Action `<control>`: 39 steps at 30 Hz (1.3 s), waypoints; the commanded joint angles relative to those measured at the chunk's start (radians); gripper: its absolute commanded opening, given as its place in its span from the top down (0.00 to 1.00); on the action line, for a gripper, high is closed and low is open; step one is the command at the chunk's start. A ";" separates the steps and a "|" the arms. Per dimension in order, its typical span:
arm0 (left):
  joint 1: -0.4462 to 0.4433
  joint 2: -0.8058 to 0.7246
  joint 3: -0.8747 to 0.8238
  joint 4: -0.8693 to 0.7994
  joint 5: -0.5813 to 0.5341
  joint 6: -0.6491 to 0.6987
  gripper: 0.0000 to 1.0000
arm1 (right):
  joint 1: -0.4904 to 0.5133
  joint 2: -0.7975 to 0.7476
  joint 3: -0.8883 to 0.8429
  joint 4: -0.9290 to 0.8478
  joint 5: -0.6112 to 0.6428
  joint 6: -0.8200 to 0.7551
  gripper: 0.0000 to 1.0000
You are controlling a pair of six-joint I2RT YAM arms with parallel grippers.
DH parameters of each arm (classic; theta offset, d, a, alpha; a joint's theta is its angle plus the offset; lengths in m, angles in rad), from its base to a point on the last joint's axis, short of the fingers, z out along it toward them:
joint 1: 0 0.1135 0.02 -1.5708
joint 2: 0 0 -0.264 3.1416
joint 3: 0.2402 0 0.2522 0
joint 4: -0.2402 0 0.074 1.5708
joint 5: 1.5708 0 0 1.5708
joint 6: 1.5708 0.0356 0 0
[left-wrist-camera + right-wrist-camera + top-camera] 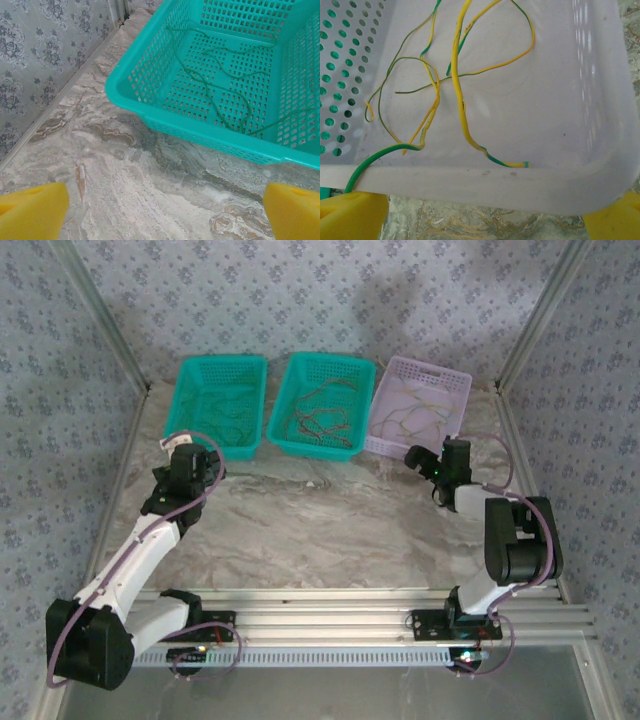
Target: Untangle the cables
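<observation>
A marbled grey-and-tan table (320, 520) sits between walls of patterned grey wallpaper (60, 360).

From above, three baskets stand in a close row at the far side: a left teal basket (222, 360), a middle teal basket (335, 357) and a lilac basket (432, 365). All the cables lie inside them: green cables (225, 420) in the left one, a reddish tangle (318, 422) in the middle one, yellow cables (410, 415) in the lilac one. The left gripper (190, 450) is by the near left corner of the left teal basket, and the right gripper (425, 456) is at the near edge of the lilac basket. From here I cannot tell how their jaws stand.

The left wrist camera settles that. Its yellow fingertips (30, 210) sit in the bottom corners, spread wide over bare table and holding nothing. The basket's corner fills the upper right, and single green strands wind loosely over its perforated floor.

The right wrist camera likewise shows its fingertips (350, 217) wide apart and empty, just below the lilac basket's near wall. Up close, the yellow strands carry green striping and loop across one another at the upper left and centre. A thicker green cable (370, 162) curves across the near rim at the lower left.
</observation>
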 commanded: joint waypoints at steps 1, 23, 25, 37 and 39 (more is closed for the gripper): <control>0.004 -0.007 -0.005 0.027 -0.019 0.013 0.00 | -0.015 0.034 0.064 0.048 0.032 0.025 0.00; 0.004 0.009 -0.001 0.021 -0.011 0.011 0.00 | -0.116 0.039 0.154 -0.082 0.166 -0.057 0.00; 0.003 0.008 -0.002 0.019 -0.011 0.010 0.00 | -0.116 0.014 0.132 -0.073 0.188 -0.057 0.00; 0.004 0.032 -0.003 0.018 -0.010 0.022 0.00 | -0.048 -0.266 -0.035 -0.006 0.253 -0.232 0.00; 0.004 0.040 -0.002 0.019 -0.012 0.025 0.00 | -0.047 -0.304 -0.037 -0.052 0.250 -0.254 0.00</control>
